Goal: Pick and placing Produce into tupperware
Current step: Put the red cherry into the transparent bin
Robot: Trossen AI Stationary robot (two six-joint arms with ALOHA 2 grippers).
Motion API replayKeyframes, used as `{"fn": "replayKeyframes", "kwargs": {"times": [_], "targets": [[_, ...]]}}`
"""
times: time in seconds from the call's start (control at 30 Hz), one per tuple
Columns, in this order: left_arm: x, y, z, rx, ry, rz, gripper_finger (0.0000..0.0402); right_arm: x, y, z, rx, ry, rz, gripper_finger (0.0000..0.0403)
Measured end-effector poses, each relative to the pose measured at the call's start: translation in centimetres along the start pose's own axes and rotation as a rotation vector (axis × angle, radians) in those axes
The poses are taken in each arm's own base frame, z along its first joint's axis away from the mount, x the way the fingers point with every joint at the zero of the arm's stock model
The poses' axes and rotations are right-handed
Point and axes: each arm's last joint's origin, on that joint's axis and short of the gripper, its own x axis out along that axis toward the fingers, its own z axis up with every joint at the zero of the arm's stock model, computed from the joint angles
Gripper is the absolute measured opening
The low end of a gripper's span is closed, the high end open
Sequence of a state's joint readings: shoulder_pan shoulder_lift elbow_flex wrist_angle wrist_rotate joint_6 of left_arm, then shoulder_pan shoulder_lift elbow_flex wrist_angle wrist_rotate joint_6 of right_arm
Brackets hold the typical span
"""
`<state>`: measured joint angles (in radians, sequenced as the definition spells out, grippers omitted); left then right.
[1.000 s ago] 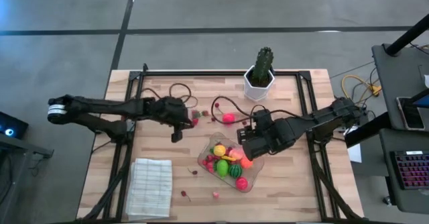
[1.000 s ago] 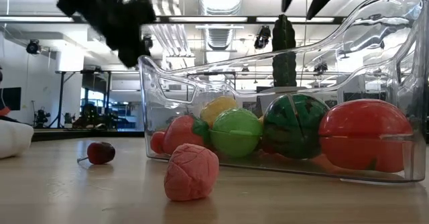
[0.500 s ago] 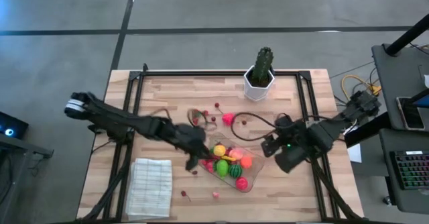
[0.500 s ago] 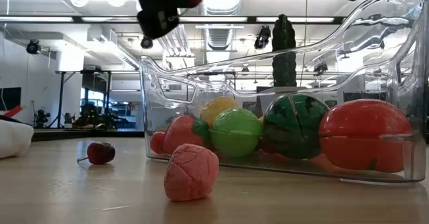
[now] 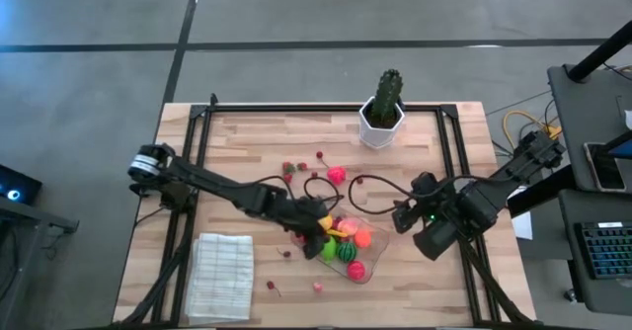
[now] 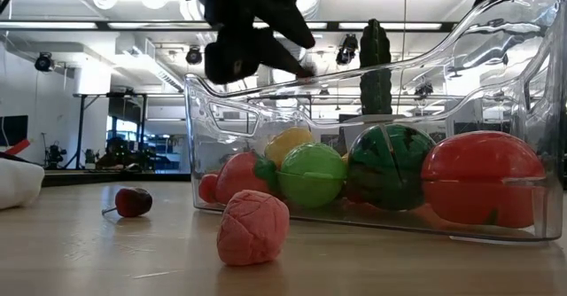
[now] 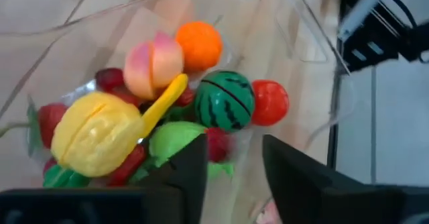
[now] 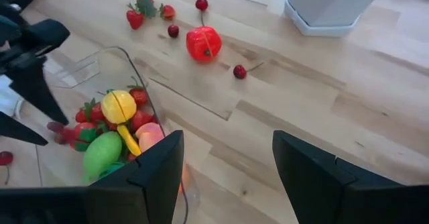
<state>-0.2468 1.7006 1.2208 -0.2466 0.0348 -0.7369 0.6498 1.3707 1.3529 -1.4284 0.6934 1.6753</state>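
The clear tupperware (image 5: 375,263) lies at the table's middle and holds several toy fruits: a yellow piece (image 7: 97,133), a striped melon ball (image 7: 228,102), an orange ball (image 7: 199,45) and a red ball (image 7: 270,102). My left gripper (image 5: 318,239) hovers over its left part, fingers apart, and I see red and green pieces in the gap (image 7: 233,160). My right gripper (image 5: 403,215) is open and empty just right of the tupperware (image 8: 127,53). Loose produce lies on the wood: strawberries (image 5: 292,170), a pink-red piece (image 5: 337,175) and cherries (image 5: 319,156).
A cactus in a white pot (image 5: 385,108) stands at the far edge. A white folded cloth (image 5: 219,276) lies near left. A cherry (image 5: 286,254), a berry (image 5: 270,287) and a pink piece (image 5: 318,288) lie on the near side of the tupperware.
My left gripper has moved from beside the strawberries toward the table's right and near edge, and now hangs over the tupperware. My right gripper has drawn back from over the tupperware toward the table's right edge.
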Motion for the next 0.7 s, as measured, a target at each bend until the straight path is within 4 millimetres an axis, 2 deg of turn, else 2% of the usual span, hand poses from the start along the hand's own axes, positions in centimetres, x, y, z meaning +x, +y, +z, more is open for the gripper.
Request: {"fn": "replayKeyframes", "kwargs": {"times": [0.23, 0.33, 0.53, 0.7], "targets": [[-1.1, -0.1, 0.4, -0.026, -0.04, 0.025, 0.0238, 0.2, 0.0, 0.2, 0.054, 0.006, -0.016, 0.0221], [-2.2, 0.3, 0.4, -0.017, -0.012, 0.063, 0.0267, 0.9, -0.2, 0.6, 0.127, 0.075, -0.057, 0.0221], [-5.4, 1.2, -0.5, 0.082, 0.05, 0.244, 0.0273, 3.8, -0.6, 0.2, 0.164, 0.085, -0.115, 0.0221], [-8.0, 2.0, -1.0, 0.142, 0.034, 0.386, 0.0271, 7.8, -0.3, -0.3, 0.216, 0.129, -0.065, 0.0221]]}}
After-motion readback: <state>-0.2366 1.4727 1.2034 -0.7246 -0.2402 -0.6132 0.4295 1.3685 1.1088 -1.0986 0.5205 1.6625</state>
